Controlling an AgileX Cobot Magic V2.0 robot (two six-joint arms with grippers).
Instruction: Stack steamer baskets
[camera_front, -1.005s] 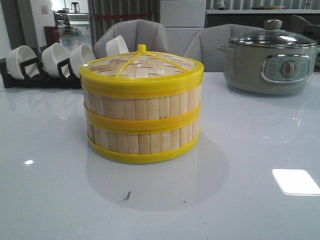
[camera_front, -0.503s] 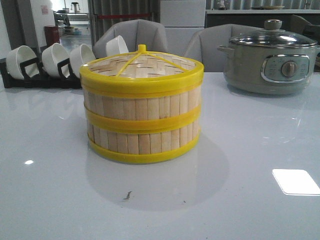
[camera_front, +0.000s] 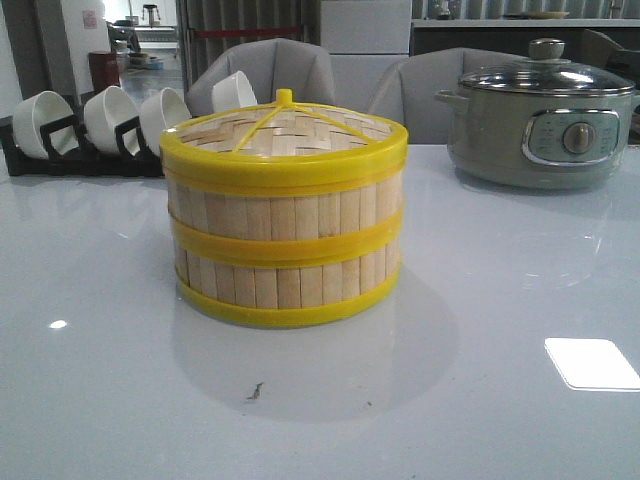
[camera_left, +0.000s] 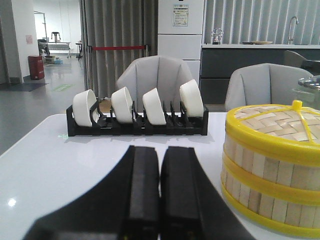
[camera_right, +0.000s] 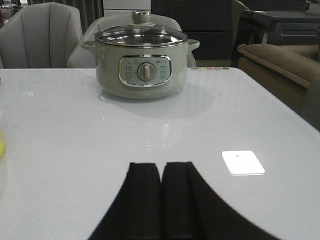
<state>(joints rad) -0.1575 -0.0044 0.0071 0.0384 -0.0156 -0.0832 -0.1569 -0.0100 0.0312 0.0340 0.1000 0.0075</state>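
Two steamer baskets stand stacked in the middle of the table. The upper basket (camera_front: 284, 200) sits squarely on the lower basket (camera_front: 288, 282), and the woven yellow-rimmed lid (camera_front: 283, 128) rests on top. The stack also shows in the left wrist view (camera_left: 272, 165). My left gripper (camera_left: 160, 152) is shut and empty, well above the table beside the stack and apart from it. My right gripper (camera_right: 161, 167) is shut and empty over bare table. Neither gripper shows in the front view.
A grey-green electric pot (camera_front: 541, 120) with a glass lid stands at the back right; it also shows in the right wrist view (camera_right: 142, 67). A black rack of several white bowls (camera_front: 95, 125) stands at the back left. Chairs stand behind the table.
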